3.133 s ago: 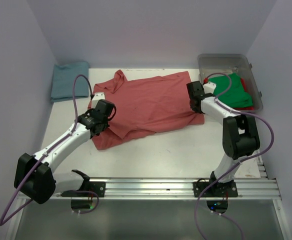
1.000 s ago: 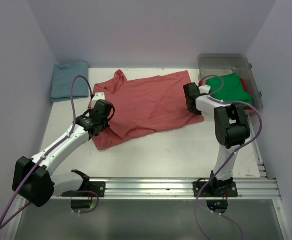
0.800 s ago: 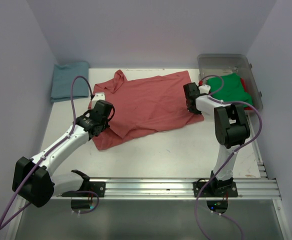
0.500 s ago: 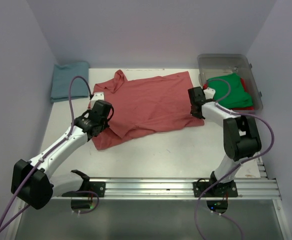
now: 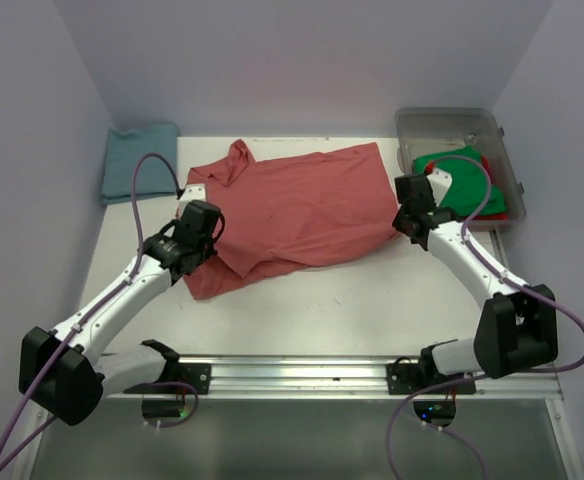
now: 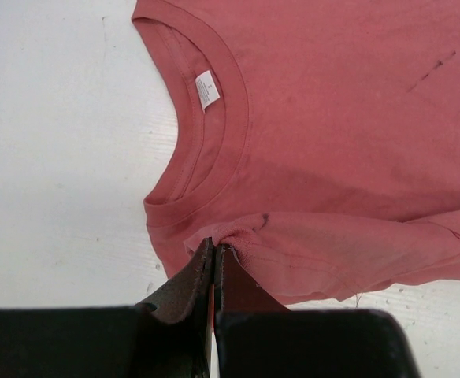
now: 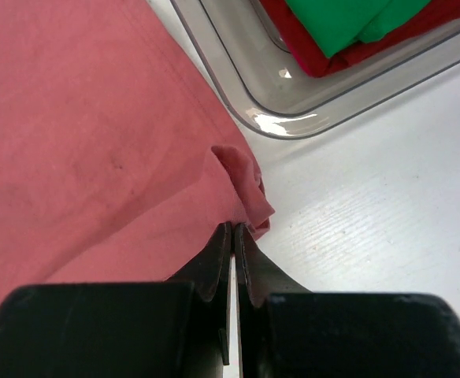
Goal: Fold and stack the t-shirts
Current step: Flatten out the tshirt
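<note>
white table (image 5: 322,300) inside a pale lilac-walled booth, both arm bases at its near edge. salmon-red t-shirt (image 5: 297,205) lies spread flat across the middle of the table, collar toward the left edge, hem toward the right edge. small white neck tag (image 6: 207,89) shows inside the collar in the left wrist view. left gripper (image 6: 214,256) is clamped tight on a bunched fold of that t-shirt just near-side of the collar, at the shoulder, cloth pinched between the black fingers. right gripper (image 7: 232,232) is closed on the crumpled hem corner of the same t-shirt, right beside the clear plastic bin (image 7: 238,87), corner lifted a little off the table. bin sits at the far right corner. inside it a bright green t-shirt (image 5: 462,180) lies folded on top of a red t-shirt (image 7: 309,43), red edges showing round the green. dusty teal-blue t-shirt (image 5: 137,162) is folded in the far left corner against the left wall, well apart from the salmon-red one. near sleeve of the salmon-red t-shirt points toward the near edge below the left gripper.
</note>
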### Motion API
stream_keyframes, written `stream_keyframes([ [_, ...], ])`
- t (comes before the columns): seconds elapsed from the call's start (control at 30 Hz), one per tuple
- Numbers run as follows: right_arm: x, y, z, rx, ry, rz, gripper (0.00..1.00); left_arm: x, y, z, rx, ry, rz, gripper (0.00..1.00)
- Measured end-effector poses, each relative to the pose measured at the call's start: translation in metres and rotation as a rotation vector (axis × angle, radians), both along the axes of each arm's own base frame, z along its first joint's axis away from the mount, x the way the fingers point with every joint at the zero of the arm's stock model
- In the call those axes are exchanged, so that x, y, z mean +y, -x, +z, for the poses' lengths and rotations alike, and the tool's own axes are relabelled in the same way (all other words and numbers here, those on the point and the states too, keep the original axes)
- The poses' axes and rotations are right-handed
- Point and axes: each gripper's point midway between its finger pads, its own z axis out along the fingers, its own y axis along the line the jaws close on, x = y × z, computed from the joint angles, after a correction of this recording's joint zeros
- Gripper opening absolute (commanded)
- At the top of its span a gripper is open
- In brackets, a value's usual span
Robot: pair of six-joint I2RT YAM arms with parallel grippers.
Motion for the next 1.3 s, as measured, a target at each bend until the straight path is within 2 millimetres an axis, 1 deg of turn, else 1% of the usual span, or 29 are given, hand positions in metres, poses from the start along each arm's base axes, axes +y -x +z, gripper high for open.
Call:
stream_keyframes([
  [0.03, 0.000, 0.002, 0.002, 0.001, 0.001, 0.004, 0.00, 0.001, 0.001, 0.002, -0.001, 0.000, 0.000, 0.00],
  [0.1, 0.000, 0.006, 0.013, -0.020, -0.002, 0.017, 0.00, 0.001, 0.001, 0.010, -0.018, 0.007, 0.001, 0.00],
  [0.17, -0.001, 0.008, 0.030, -0.060, -0.004, 0.029, 0.00, 0.002, -0.001, 0.028, -0.061, 0.021, 0.004, 0.00],
  [0.37, -0.002, 0.010, 0.114, -0.278, -0.018, 0.072, 0.00, 0.006, -0.004, 0.106, -0.271, 0.081, 0.007, 0.00],
  [0.47, 0.000, 0.018, 0.154, -0.398, -0.032, 0.115, 0.00, 0.010, -0.002, 0.144, -0.371, 0.101, -0.004, 0.00],
  [0.53, 0.001, 0.022, 0.175, -0.453, -0.037, 0.141, 0.00, 0.011, -0.001, 0.165, -0.423, 0.112, -0.009, 0.00],
  [0.63, 0.006, 0.027, 0.207, -0.528, -0.044, 0.189, 0.00, 0.012, -0.001, 0.188, -0.469, 0.116, -0.018, 0.00],
  [0.7, 0.010, 0.028, 0.221, -0.562, -0.049, 0.226, 0.00, 0.013, 0.000, 0.201, -0.495, 0.115, -0.024, 0.00],
  [0.8, 0.017, 0.032, 0.235, -0.605, -0.053, 0.284, 0.00, 0.016, 0.002, 0.221, -0.543, 0.114, -0.035, 0.00],
  [0.9, 0.024, 0.035, 0.248, -0.649, -0.055, 0.338, 0.00, 0.021, 0.008, 0.253, -0.627, 0.111, -0.051, 0.00],
  [0.97, 0.028, 0.040, 0.260, -0.691, -0.055, 0.374, 0.00, 0.025, 0.016, 0.285, -0.713, 0.119, -0.060, 0.00],
  [1.07, 0.032, 0.049, 0.284, -0.777, -0.051, 0.420, 0.00, 0.031, 0.035, 0.341, -0.879, 0.152, -0.095, 0.00],
  [1.13, 0.033, 0.060, 0.305, -0.854, -0.044, 0.446, 0.00, 0.036, 0.053, 0.377, -0.998, 0.174, -0.126, 0.00],
  [1.23, 0.031, 0.080, 0.338, -0.972, -0.024, 0.474, 0.00, 0.046, 0.088, 0.429, -1.163, 0.206, -0.164, 0.00],
  [1.27, 0.030, 0.089, 0.351, -1.017, -0.016, 0.485, 0.00, 0.048, 0.098, 0.445, -1.216, 0.218, -0.178, 0.00],
  [1.3, 0.030, 0.095, 0.360, -1.048, -0.010, 0.492, 0.00, 0.049, 0.108, 0.459, -1.262, 0.225, -0.194, 0.00],
])
